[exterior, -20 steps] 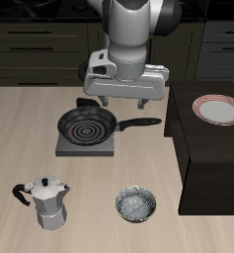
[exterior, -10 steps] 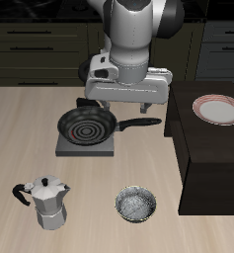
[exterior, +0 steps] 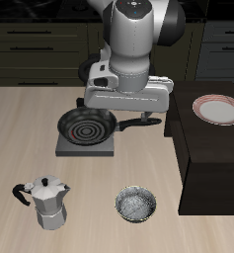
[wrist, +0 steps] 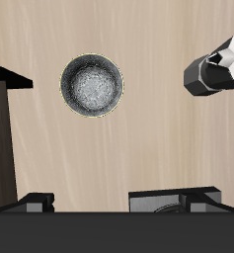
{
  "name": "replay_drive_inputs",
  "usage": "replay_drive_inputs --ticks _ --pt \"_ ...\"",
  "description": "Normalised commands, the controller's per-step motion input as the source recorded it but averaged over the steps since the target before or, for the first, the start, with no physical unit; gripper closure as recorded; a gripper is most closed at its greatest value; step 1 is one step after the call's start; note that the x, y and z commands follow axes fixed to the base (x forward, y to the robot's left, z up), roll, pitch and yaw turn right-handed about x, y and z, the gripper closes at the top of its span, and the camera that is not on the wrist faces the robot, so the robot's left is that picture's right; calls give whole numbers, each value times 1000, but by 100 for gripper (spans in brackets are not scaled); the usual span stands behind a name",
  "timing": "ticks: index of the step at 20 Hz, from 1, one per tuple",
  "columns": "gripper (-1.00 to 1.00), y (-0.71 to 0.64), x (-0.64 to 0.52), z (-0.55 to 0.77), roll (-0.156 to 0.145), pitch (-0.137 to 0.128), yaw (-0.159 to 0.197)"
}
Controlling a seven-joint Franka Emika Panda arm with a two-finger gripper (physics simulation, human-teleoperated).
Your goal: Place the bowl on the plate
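Observation:
The small silver-grey bowl point(exterior: 135, 206) with a speckled inside stands on the wooden table near its front edge. It also shows in the wrist view point(wrist: 92, 85), below and ahead of the gripper. The white plate point(exterior: 218, 109) with a red-pink ring lies on the dark raised counter point(exterior: 212, 158); it is out of the wrist view. My gripper point(exterior: 126, 111) hangs open and empty above the table, over the frying pan's handle, well behind the bowl. Its fingertips point(wrist: 35, 203) stand wide apart in the wrist view.
A black frying pan point(exterior: 87, 126) with grey rings and a small red mark sits on a grey burner pad point(exterior: 86, 146). A silver moka pot point(exterior: 47, 201) stands near the front edge beside the bowl, and shows in the wrist view point(wrist: 217, 67). The dark counter's edge point(wrist: 0, 128) is beside the bowl.
The arm has tilted and the gripper has come down a little and moved slightly toward the table's front. The bowl, plate, pan and moka pot have not moved.

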Motion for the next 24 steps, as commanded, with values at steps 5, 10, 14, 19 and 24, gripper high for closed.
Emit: replay_drive_inputs --ticks 5,10,14,19,24 --pt "-100 -70 193 30 -21 -8 -6" --pt "-100 -26 197 28 -4 -9 3" --pt "-100 6 105 5 -17 -10 3" --pt "-100 20 152 55 2 -8 -1" --pt "-100 29 205 16 -9 -7 -8"
